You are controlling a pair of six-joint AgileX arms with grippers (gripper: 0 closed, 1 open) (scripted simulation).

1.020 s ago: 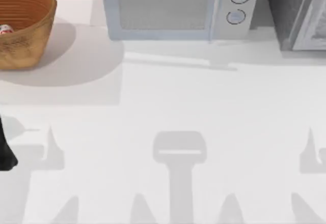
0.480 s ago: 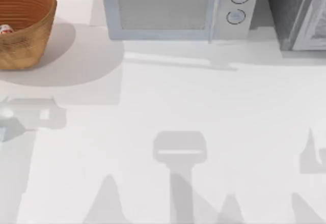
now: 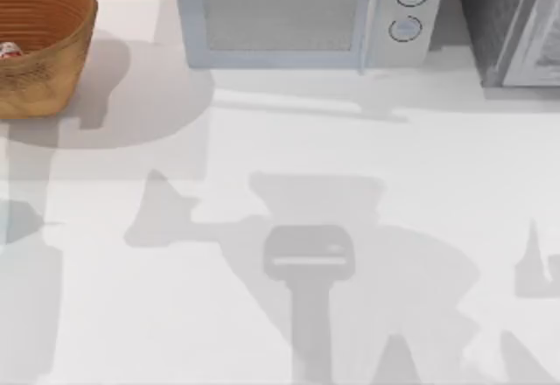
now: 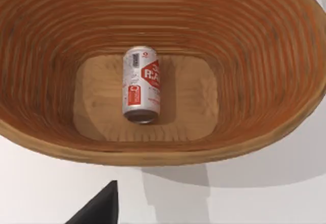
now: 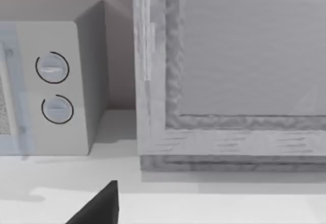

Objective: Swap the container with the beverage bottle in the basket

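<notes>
Whether either arm's jaws are released or clenched cannot be told. The beverage bottle [image 4: 141,84] is seen lying on its side on the floor of the basket [image 4: 265,61]; from above, the basket [image 3: 52,70] sits at the surface's [image 3: 350,166] far left, beside a microwave [image 3: 297,13].

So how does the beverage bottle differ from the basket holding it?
The beverage bottle is far smaller than the basket. The bottle is smooth, with a red-and-white label; the basket is orange-brown wicker with ribbed walls. The bottle is a closed cylinder lying on its side on the basket's floor; the basket sits upright with a wide open mouth. Both are rounded.
</notes>
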